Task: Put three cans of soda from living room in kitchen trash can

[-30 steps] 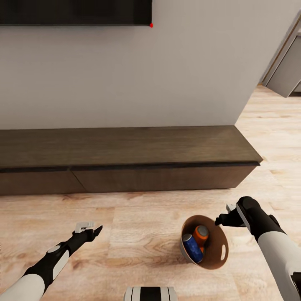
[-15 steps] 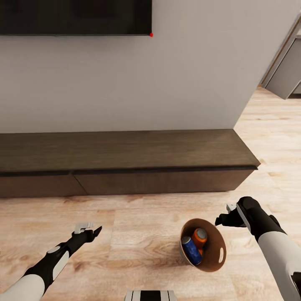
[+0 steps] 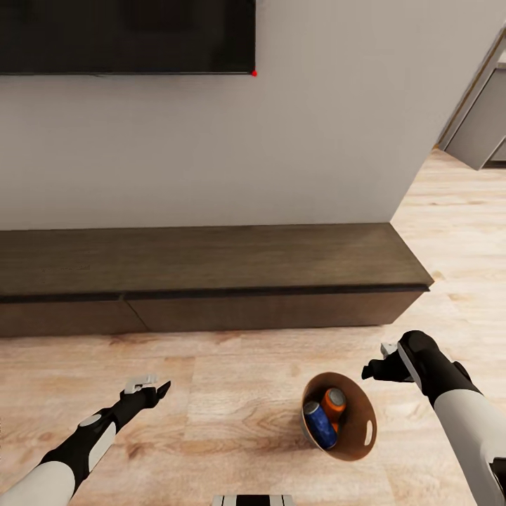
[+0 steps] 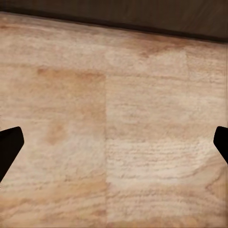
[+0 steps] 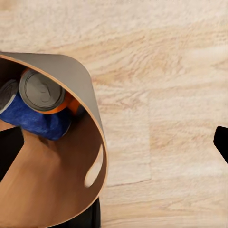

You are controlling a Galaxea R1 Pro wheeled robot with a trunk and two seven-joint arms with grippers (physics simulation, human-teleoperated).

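The trash can (image 3: pixel 360 429) stands upright on the pale wood floor, coppery-brown inside with a slot handle (image 5: pixel 94 166). Inside it lie a blue can of soda (image 3: pixel 318 424) and an orange can of soda (image 3: pixel 334 402); the right wrist view shows the orange can's silvery top (image 5: pixel 42 91) resting against the blue can (image 5: pixel 33 119). Whether a third can lies under them I cannot tell. My right gripper (image 3: pixel 371 370) hovers open just above the bucket's far right rim (image 5: pixel 92 107). My left gripper (image 3: pixel 151 386) is open over bare floor, well to the left of the bucket.
A long dark wooden bench (image 3: pixel 211 270) runs along the white wall ahead, under a black wall screen (image 3: pixel 126 35). Plank floor (image 4: pixel 114 95) continues to the right past the wall's corner toward a grey doorway (image 3: pixel 481 126).
The whole picture has shifted down, showing more of the wall screen, so the camera has moved. Both arms keep their pose and the cans stay in the bucket.
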